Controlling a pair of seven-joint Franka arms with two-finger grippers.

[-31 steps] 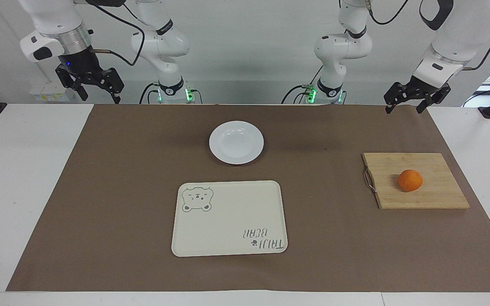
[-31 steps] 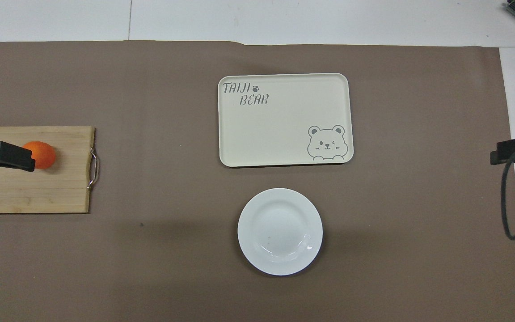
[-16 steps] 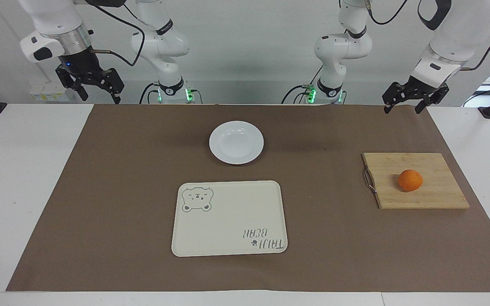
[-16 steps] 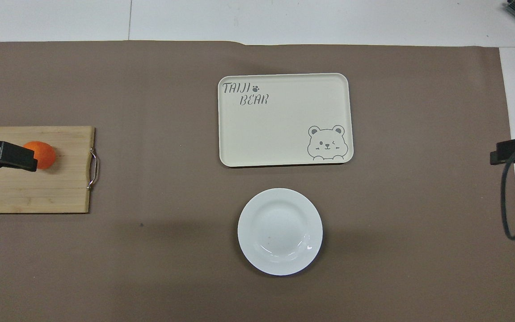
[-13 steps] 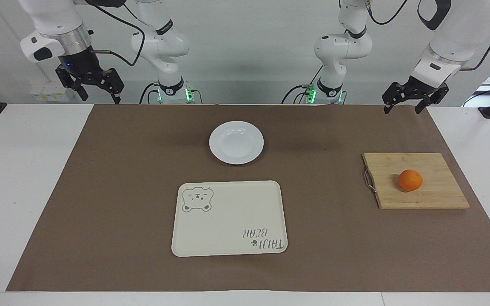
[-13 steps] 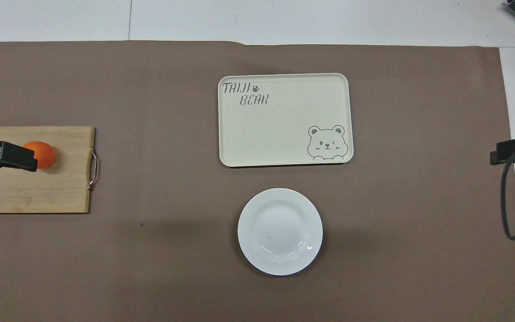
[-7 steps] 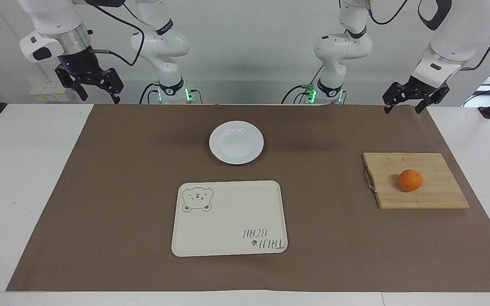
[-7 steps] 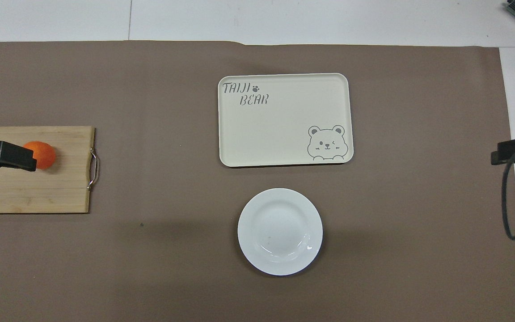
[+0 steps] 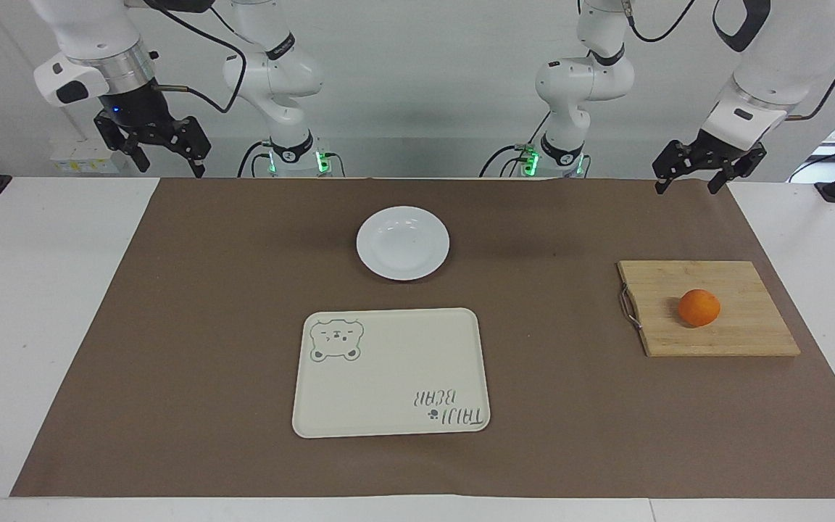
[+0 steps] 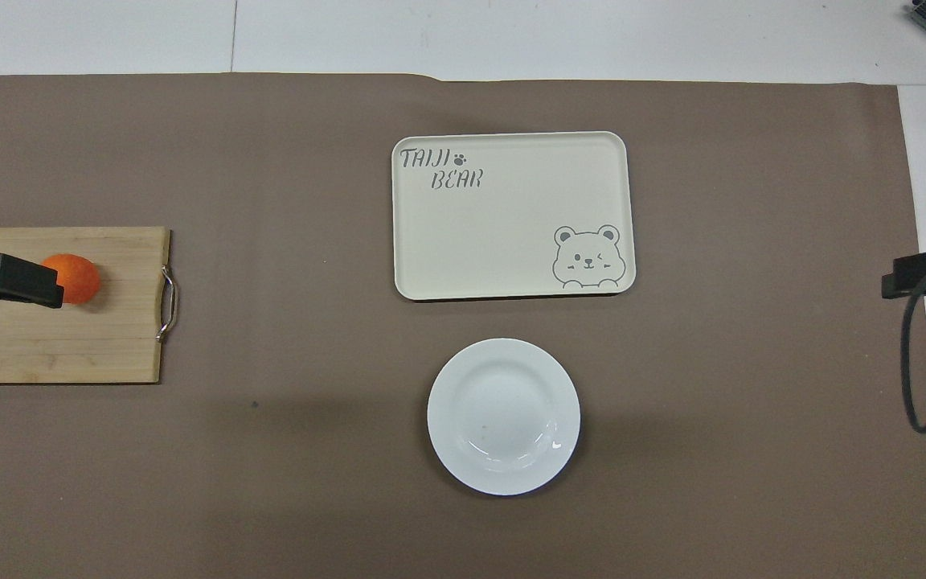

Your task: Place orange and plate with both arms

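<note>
Nothing has moved: small round orange (image 9: 699,307) rests untouched on the bamboo board (image 9: 740,330); left gripper (image 9: 690,181) and right gripper (image 9: 167,164) wait raised, fingers apart, task unstarted.

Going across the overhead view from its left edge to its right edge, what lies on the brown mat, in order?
Orange on the wooden cutting board → the board's metal handle → cream bear tray and, nearer the robots, the white plate, which overlap in this direction.

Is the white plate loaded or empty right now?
Empty. The plate shows only its bare glossy well; the orange sits on the wooden cutting board toward the left arm's end of the table.
</note>
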